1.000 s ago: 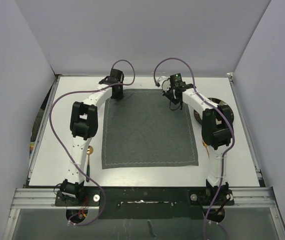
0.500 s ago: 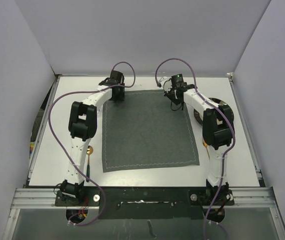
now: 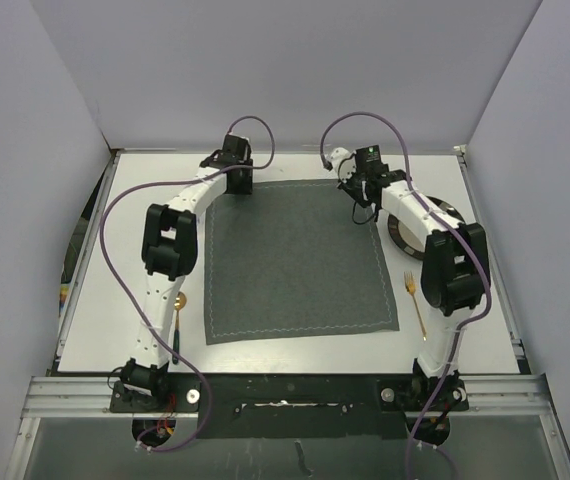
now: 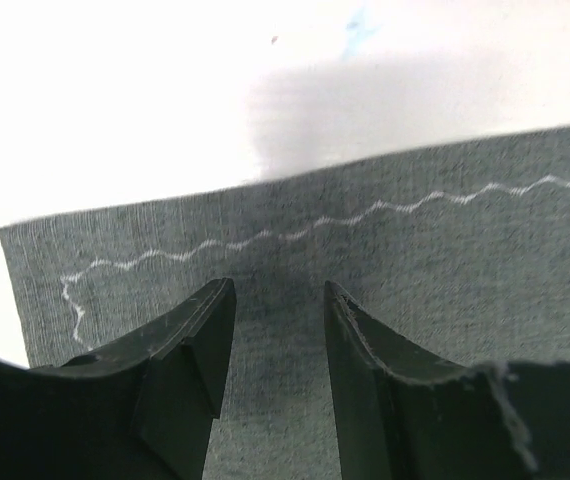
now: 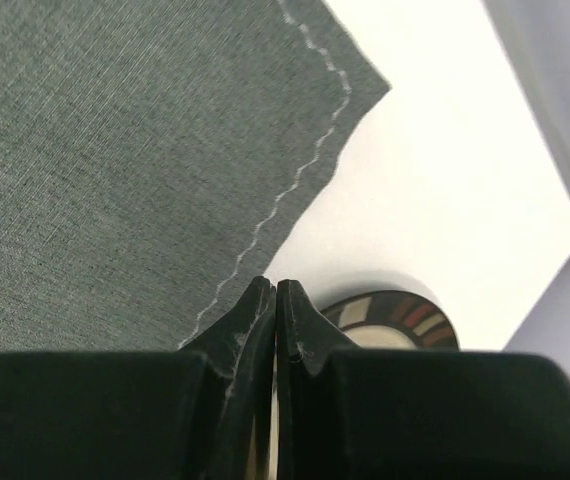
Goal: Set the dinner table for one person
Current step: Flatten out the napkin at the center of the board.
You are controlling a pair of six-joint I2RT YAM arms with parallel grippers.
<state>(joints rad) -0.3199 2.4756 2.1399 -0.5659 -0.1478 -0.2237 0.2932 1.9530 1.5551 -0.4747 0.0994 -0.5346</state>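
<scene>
The dinner table (image 3: 105, 290) is a white top with a dark grey stitched placemat (image 3: 295, 260) lying flat in its middle. My left gripper (image 3: 235, 186) is open over the mat's far left corner; in the left wrist view its jaws (image 4: 277, 290) stand apart above the cloth (image 4: 415, 250), holding nothing. My right gripper (image 3: 366, 207) is at the mat's far right edge. In the right wrist view its jaws (image 5: 275, 286) are pressed together with nothing visible between them, above the mat's edge (image 5: 115, 130). A dark patterned plate (image 3: 405, 232) sits just right of it and also shows in the right wrist view (image 5: 395, 312).
A gold fork (image 3: 415, 302) lies on the table right of the mat, beside the right arm. A gold spoon (image 3: 179, 300) with a dark handle lies left of the mat, partly under the left arm. Grey walls enclose three sides.
The right arm has swung outward to the right, uncovering the fork, and its gripper has shifted right to the mat's edge. The mat's far edge has shifted slightly. The left gripper has barely moved.
</scene>
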